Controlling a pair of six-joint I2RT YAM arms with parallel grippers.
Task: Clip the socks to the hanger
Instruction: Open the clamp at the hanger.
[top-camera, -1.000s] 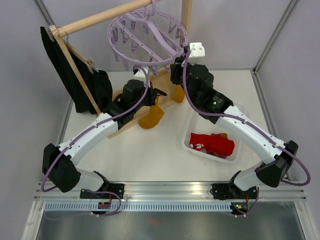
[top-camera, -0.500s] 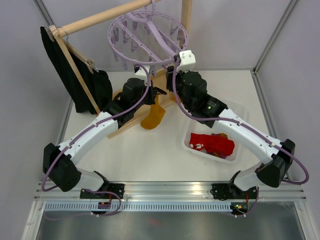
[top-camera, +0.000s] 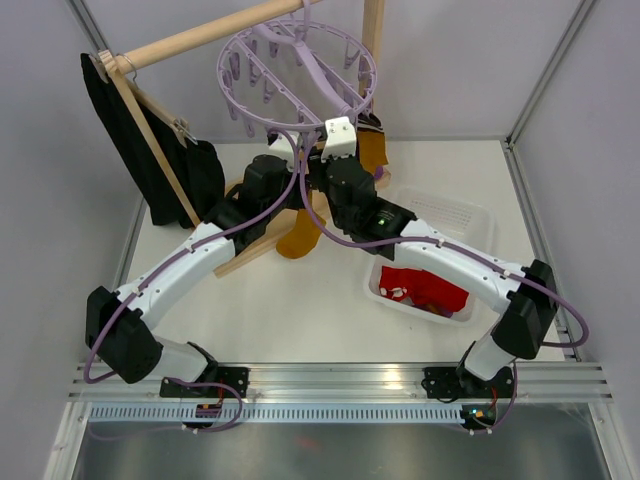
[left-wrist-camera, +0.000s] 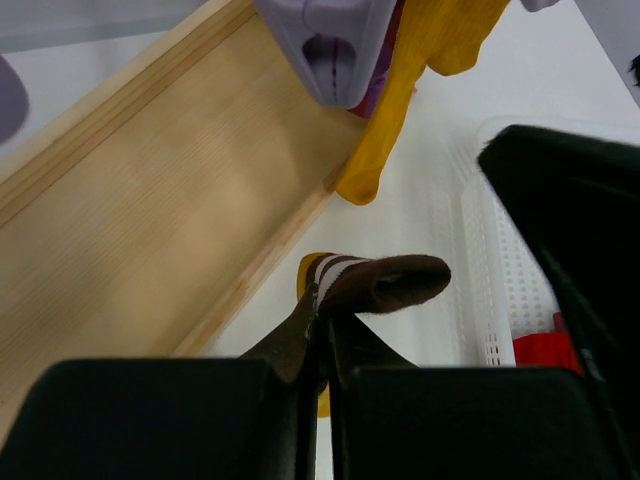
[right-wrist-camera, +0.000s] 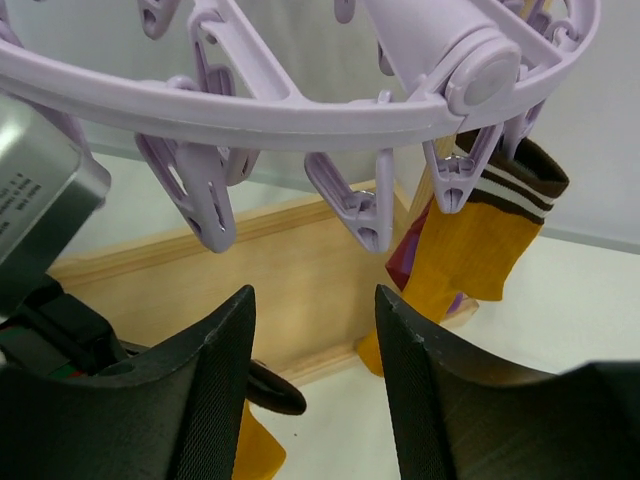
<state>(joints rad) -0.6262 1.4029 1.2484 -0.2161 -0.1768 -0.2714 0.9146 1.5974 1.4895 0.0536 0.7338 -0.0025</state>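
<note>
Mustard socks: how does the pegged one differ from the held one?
The clipped sock hangs cuff-up from a hanger peg; the held sock is pinched at its cuff by the shut left gripper. The clipped sock is at the ring's right; the held sock beside the wooden base. Both: mustard, brown striped cuffs.

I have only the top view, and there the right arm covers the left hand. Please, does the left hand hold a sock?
Observer: Yes. The left hand is shut on a yellow sock, pinching its brown striped cuff.
Operator: Is the right hand open?
Observer: Yes. The right hand is open, with nothing between its fingers, below the hanger.
Operator: Is any sock on the hanger?
Observer: A second sock, also yellow, hangs by its striped cuff from a peg.
</note>
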